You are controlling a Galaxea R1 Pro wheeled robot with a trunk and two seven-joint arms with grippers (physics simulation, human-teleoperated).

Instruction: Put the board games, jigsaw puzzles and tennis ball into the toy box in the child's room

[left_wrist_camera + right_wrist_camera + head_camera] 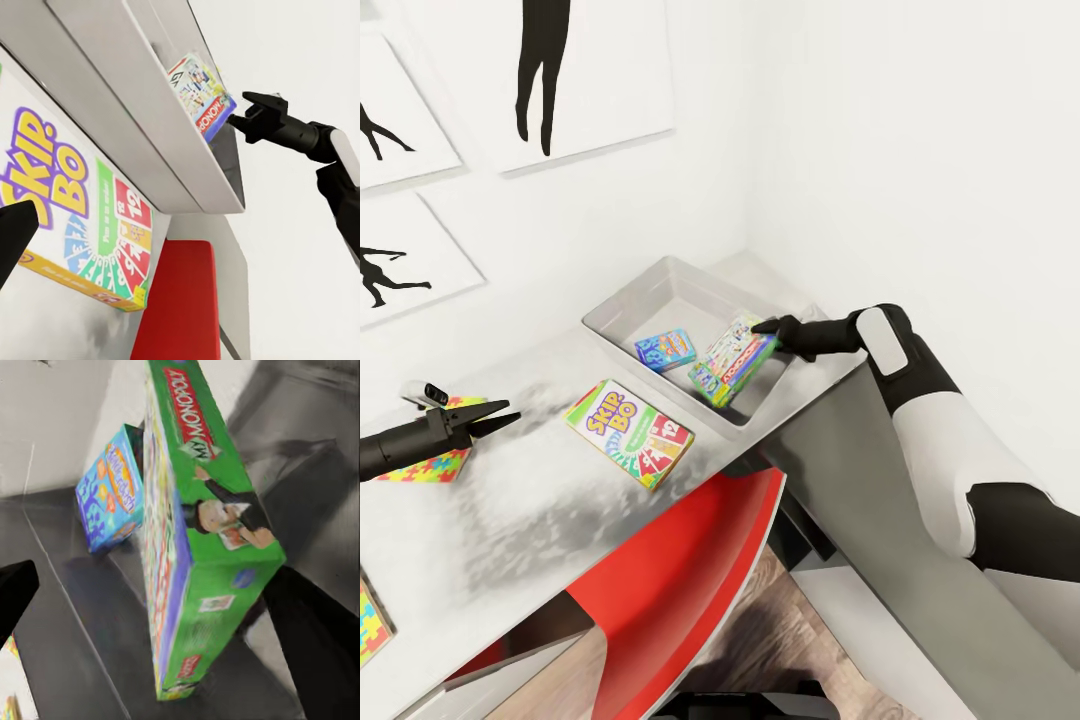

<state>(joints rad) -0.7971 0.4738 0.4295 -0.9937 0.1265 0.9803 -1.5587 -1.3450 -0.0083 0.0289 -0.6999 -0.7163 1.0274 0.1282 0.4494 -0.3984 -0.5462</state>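
the "my monopoly" box point(732, 361) is seen tilted in the toy box point(622, 318), apparently just released by the spread right gripper point(768, 327); "skip-bo" box point(629, 432) lies outside; the left gripper point(498, 416) is parted, empty.

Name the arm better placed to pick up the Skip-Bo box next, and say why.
Left. The left gripper hovers open over the white table beside the green-yellow-red Skip-Bo box; the right gripper is at the light-grey toy box, by the white-and-green Monopoly box.

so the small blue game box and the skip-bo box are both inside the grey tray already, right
Not quite. The head view shows the small blue game box inside the shallow light-grey tray, but the green-yellow-red Skip-Bo box lies flat on the white-topped desk, outside the tray.
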